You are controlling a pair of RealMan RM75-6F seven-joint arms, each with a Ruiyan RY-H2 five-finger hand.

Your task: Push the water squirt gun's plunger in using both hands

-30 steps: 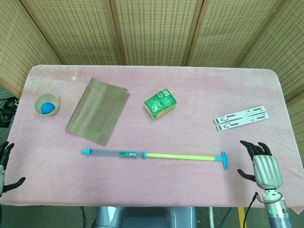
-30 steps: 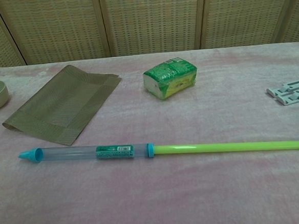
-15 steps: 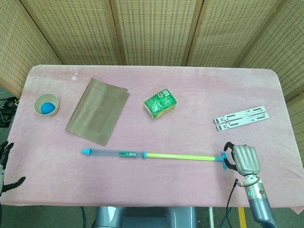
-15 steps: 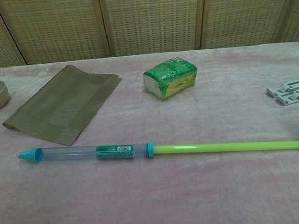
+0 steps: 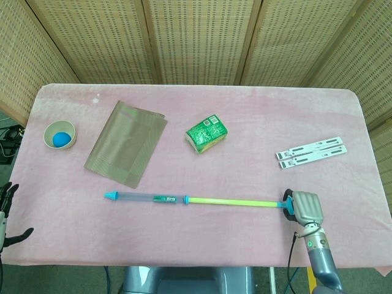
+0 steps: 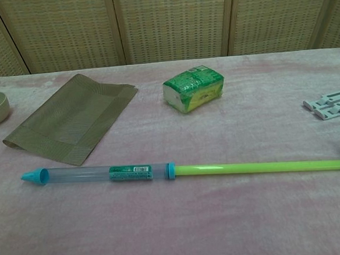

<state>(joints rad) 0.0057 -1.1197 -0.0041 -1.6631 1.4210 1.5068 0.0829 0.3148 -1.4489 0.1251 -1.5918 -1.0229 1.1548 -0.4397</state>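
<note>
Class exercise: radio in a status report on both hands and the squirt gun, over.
Right hand wrapped over the plunger handle. Left hand open at table edge, idle. Squirt gun flat, plunger fully out. Path clear.

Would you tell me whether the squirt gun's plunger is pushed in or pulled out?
Pulled out: the green plunger rod lies exposed beyond the clear barrel, reaching the right hand at its handle.

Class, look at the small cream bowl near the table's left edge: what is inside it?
Inside the bowl lies a blue ball, seen plainly from the head view. The chest view shows only its top above the rim; whatever may lie beneath the ball is covered.
</note>
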